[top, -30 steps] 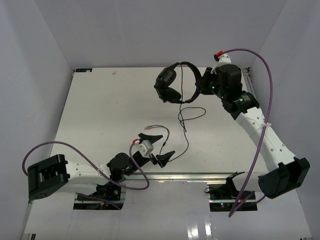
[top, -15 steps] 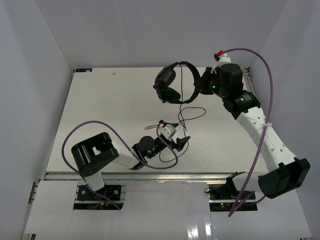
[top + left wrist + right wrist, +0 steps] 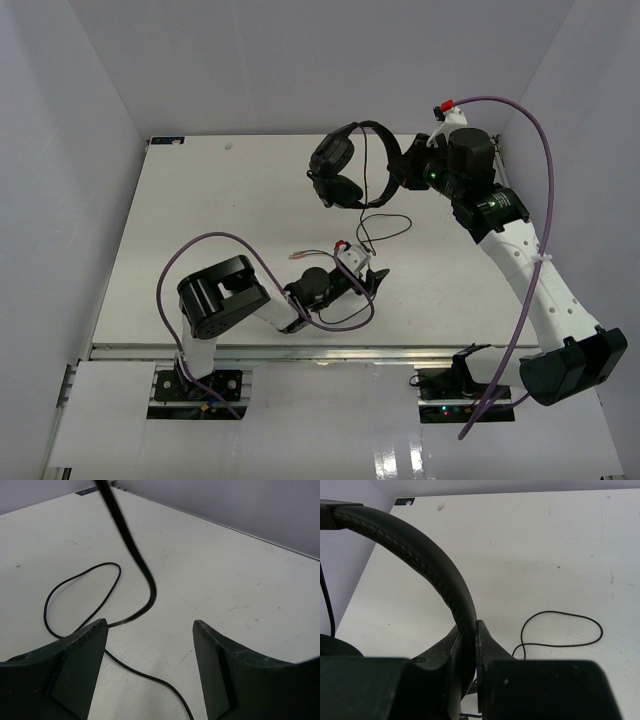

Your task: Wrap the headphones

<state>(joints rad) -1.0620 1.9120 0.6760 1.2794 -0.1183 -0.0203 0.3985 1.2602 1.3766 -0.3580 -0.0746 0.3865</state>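
Seen from above, a white table (image 3: 200, 220) with two robot arms at its near edge. The right arm stretches long from its base at the near right toward the far right corner, its wrist bent to the left. There the right gripper (image 3: 405, 170) is clamped tight on the arched headband of the black headphones (image 3: 350, 165), which hang above the far middle of the table with the earcups to the left of the gripper, clear of the table. The left arm is folded, elbow raised at the near left, forearm reaching low and to the right. The left gripper (image 3: 368, 283) stands with its jaws wide apart, gripping nothing. The thin black cable (image 3: 385, 228) drops from the headphones, loops on the table and passes between those fingers (image 3: 80, 665).
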